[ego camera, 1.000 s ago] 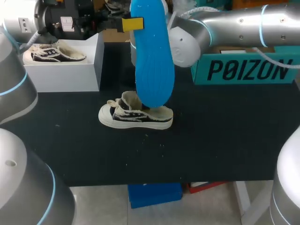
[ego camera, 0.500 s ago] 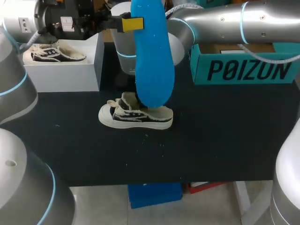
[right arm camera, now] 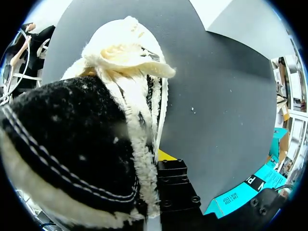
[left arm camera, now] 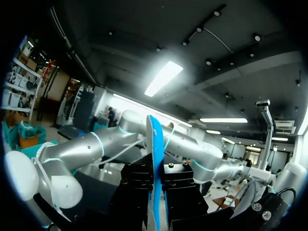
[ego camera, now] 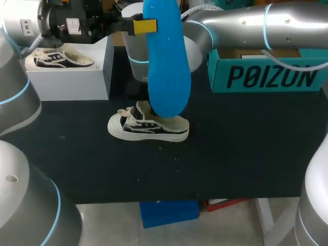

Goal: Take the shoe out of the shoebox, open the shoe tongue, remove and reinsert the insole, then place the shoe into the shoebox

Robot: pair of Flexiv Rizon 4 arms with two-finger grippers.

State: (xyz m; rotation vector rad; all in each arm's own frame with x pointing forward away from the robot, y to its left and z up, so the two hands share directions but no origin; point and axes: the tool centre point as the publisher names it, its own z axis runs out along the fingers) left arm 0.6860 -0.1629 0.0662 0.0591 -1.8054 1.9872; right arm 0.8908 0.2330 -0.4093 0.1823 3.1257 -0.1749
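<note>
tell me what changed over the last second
The right arm swung across toward my left, and its wrist end now sits behind the insole, above the shoe. Most of that move came early. The shoe's tongue shifted slightly. The left gripper stays shut on the upright insole. The shoe, the white box and the teal box kept their places.

The left gripper (left arm camera: 155,178) is lifted and clamps the insole (ego camera: 166,61); the right gripper (right arm camera: 156,161) pinches the shoe (right arm camera: 72,144) wall.
</note>
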